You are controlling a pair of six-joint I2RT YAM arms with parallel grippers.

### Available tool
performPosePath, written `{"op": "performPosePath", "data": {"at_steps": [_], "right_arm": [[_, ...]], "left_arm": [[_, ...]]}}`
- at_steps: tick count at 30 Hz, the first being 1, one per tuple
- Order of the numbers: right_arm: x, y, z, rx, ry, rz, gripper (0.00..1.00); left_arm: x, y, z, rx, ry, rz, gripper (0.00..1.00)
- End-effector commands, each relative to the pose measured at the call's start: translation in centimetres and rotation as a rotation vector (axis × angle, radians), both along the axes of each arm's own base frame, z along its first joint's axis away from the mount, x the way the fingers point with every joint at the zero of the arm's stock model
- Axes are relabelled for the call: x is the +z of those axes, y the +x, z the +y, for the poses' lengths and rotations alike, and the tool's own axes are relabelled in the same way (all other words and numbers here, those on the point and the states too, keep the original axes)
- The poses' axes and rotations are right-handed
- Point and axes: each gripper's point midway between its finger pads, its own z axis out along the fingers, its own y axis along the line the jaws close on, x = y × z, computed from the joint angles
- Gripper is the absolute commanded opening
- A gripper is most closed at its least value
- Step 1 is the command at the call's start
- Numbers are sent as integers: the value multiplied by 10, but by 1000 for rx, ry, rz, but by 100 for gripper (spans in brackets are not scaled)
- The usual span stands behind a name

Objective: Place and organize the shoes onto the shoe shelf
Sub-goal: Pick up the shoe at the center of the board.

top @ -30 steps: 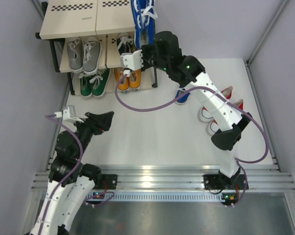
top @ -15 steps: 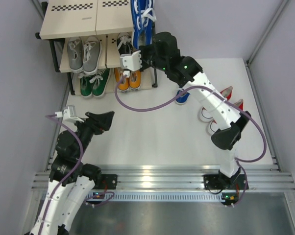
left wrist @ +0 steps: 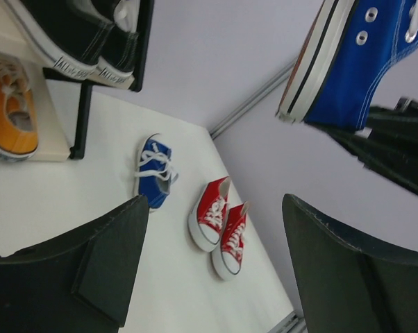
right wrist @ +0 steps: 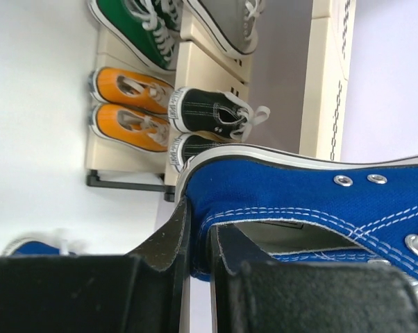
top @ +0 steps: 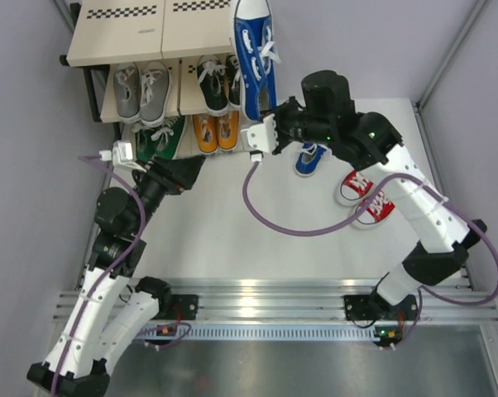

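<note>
My right gripper (top: 264, 117) (right wrist: 201, 222) is shut on the heel of a blue shoe (top: 255, 58) (right wrist: 299, 201), holding it in the air at the right end of the shoe shelf (top: 117, 33), toe pointing away. Grey shoes (top: 140, 91) and black shoes (top: 213, 81) sit on the middle board. Below them are green shoes (top: 160, 141) and orange shoes (top: 214, 131). A second blue shoe (top: 308, 157) (left wrist: 153, 177) and a red pair (top: 365, 194) (left wrist: 219, 225) lie on the table. My left gripper (top: 187, 169) (left wrist: 214, 208) is open and holds nothing, in front of the green shoes.
Purple-grey walls close in the white table on the left, back and right. A purple cable (top: 290, 223) hangs in a loop from the right wrist over the middle of the table. A metal rail (top: 265, 294) runs along the near edge.
The right arm has drawn back to the right and turned the blue shoe so its top faces up. The left arm has reached forward toward the shelf's lower left.
</note>
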Motion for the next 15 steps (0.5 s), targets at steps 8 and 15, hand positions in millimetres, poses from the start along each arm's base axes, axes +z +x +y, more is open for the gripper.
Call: {"op": "performPosePath", "data": {"at_steps": [8, 15], "right_arm": [[-12, -91, -7, 181, 91, 181, 0], [-46, -115, -9, 226, 50, 279, 0]], "left_arm": [[97, 23, -44, -203, -116, -108, 91], [90, 31, -97, -320, -76, -67, 92]]}}
